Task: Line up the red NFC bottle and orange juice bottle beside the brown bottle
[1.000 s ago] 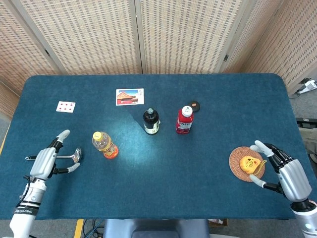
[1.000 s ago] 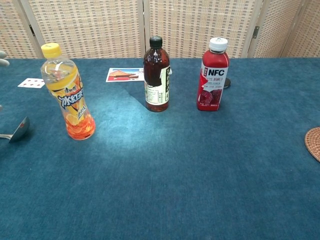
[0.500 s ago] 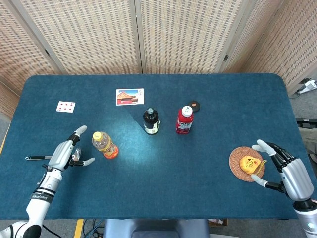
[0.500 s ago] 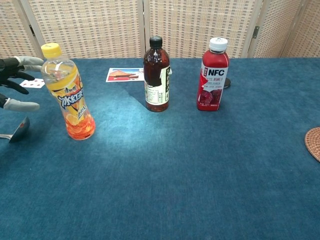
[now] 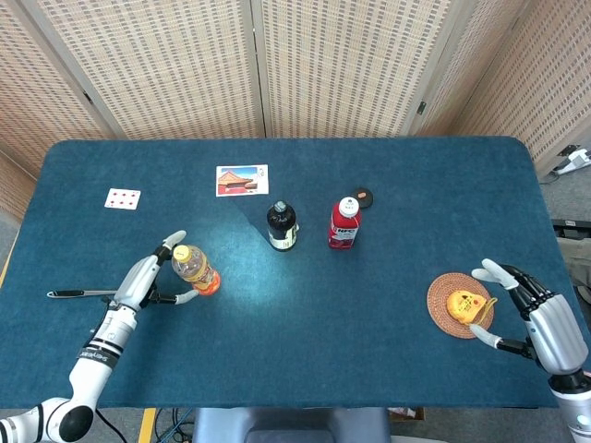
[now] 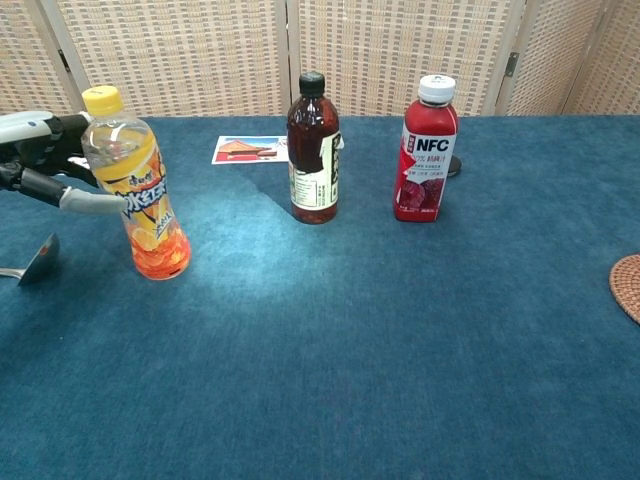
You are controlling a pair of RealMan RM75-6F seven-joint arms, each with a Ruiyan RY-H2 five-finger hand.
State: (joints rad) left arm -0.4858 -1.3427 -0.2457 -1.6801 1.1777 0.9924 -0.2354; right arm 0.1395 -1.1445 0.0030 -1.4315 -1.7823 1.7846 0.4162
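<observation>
The orange juice bottle (image 5: 194, 269) (image 6: 134, 184) stands upright at the table's left, yellow cap up. My left hand (image 5: 152, 280) (image 6: 45, 160) is open just left of it, fingers spread around the bottle's side, at or almost at its surface. The brown bottle (image 5: 282, 226) (image 6: 313, 150) stands mid-table, with the red NFC bottle (image 5: 343, 223) (image 6: 428, 150) upright a short gap to its right. My right hand (image 5: 531, 314) hovers open at the table's right front, beside a woven coaster.
A spoon (image 5: 81, 293) (image 6: 32, 260) lies left of the orange bottle. A playing card (image 5: 122, 198) and a picture card (image 5: 242, 180) lie further back. A small dark cap (image 5: 364, 196) sits behind the NFC bottle. A woven coaster (image 5: 450, 319) carries a yellow object (image 5: 464, 304).
My left hand has moved rightward over the spoon up to the orange juice bottle's side. My right hand drifted slightly right and nearer. The bottles have not moved.
</observation>
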